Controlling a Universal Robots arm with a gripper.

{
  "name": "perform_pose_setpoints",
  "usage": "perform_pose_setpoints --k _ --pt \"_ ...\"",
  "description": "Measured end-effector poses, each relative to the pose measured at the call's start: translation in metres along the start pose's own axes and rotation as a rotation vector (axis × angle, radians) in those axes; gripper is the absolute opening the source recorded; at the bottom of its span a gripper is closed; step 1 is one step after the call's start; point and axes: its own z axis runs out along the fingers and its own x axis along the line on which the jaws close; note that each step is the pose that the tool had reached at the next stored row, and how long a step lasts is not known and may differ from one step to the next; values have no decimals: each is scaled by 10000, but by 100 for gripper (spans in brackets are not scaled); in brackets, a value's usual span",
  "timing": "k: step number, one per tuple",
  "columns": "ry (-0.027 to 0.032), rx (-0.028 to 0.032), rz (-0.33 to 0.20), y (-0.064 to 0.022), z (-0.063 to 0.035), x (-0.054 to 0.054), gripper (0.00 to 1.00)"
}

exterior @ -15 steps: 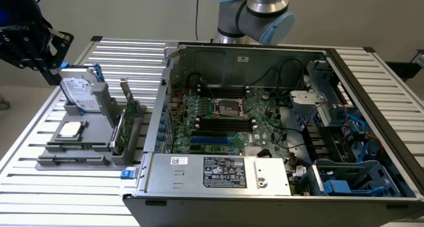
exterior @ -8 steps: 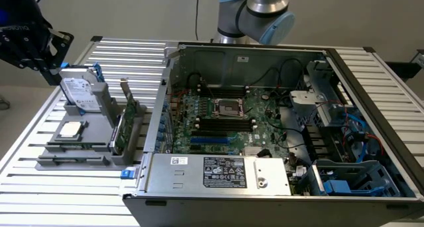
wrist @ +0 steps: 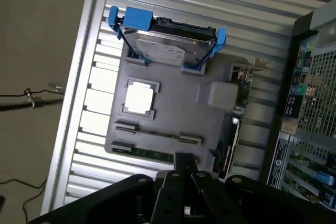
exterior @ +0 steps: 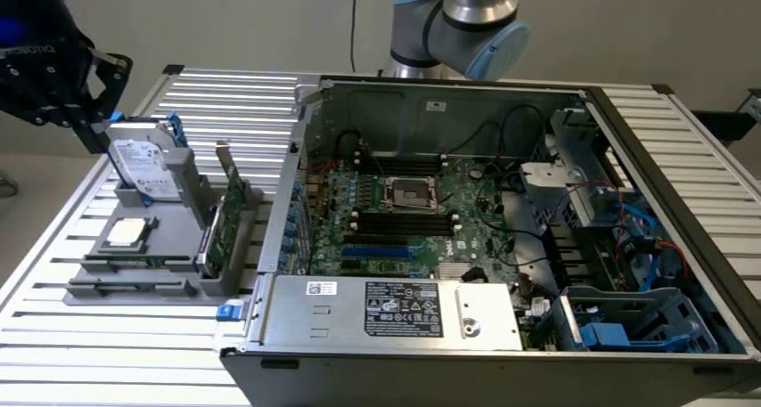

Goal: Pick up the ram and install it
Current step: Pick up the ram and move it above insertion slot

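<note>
Two ram sticks (wrist: 152, 153) lie flat in grooves along one edge of the grey parts holder (wrist: 173, 114), thin and green with dark ends. In the exterior view the ram (exterior: 134, 264) is at the holder's near edge on that view's left. My gripper (wrist: 185, 167) hovers above the holder, its fingers pressed together and shut on nothing, the tips over the ram side of the holder. In the exterior view the gripper (exterior: 95, 126) hangs high at the upper left, in front of the hard drive. The motherboard's black memory slots (exterior: 405, 220) lie inside the open case.
The holder also carries a hard drive (wrist: 163, 45) in blue rails, a square silver processor (wrist: 139, 98) and an upright green expansion card (wrist: 233, 124). The open computer case (exterior: 500, 247) fills the exterior view's right, on a slatted metal table (exterior: 202, 95).
</note>
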Motion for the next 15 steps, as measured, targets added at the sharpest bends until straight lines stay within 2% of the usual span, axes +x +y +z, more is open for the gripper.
perform_pose_setpoints --k 15 --pt "122 -39 -2738 -1 12 0 11"
